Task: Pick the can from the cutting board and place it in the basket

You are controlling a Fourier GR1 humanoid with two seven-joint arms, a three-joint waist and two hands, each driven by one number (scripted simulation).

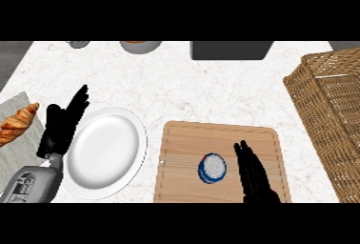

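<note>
A small can [212,168] with a blue-and-white top stands upright on the wooden cutting board [190,143], a little below its middle. My right hand [252,174] is over the board just right of the can, its straight fingers pointing away from me and not curled round the can. The wicker basket [330,119] stands at the right edge of the counter, to the right of the board. My left hand [62,126] rests open at the left, beside a white plate, fingers pointing up.
A white plate [105,152] lies left of the board. A croissant [17,123] sits on a grey cloth at the far left. At the back edge are a dark grey box [231,50] and two round vessels [139,46].
</note>
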